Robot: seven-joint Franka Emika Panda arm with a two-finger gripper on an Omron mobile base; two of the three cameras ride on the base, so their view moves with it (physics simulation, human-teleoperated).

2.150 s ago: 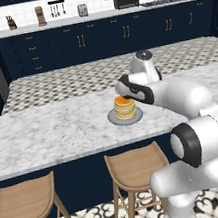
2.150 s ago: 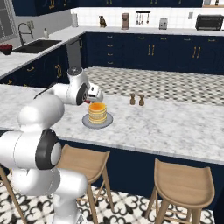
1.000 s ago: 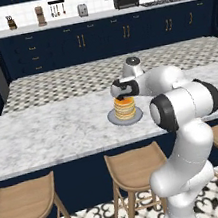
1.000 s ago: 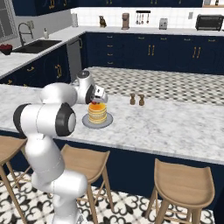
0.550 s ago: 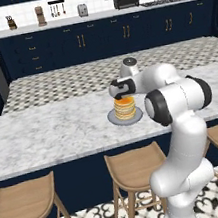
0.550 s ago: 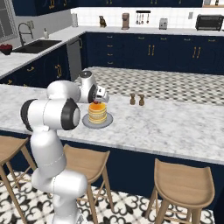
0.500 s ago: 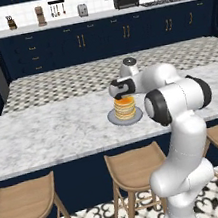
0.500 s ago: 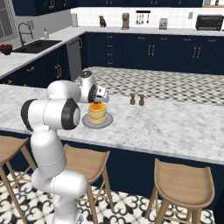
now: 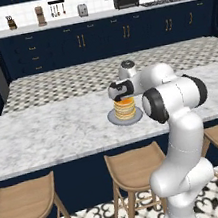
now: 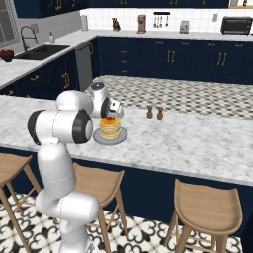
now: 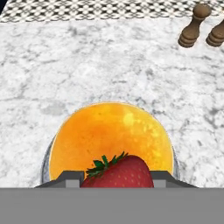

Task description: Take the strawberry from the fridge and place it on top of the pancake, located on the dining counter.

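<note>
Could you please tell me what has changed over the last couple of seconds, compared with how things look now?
The arm raised its elbow and only slightly shifted the gripper over the pancake, where it has hovered for about the last second. The strawberry stays clamped between the fingers, not yet released. The grey plate, the two wooden shakers and the dining counter are unmoved.

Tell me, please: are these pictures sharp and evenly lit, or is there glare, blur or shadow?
Hand view: the red strawberry and golden-yellow round pancake look sharp, with a small bright highlight on the pancake. Both base views: flat, even rendered light, no glare on the white-grey marble dining counter, no blur, shadows very faint.
</note>
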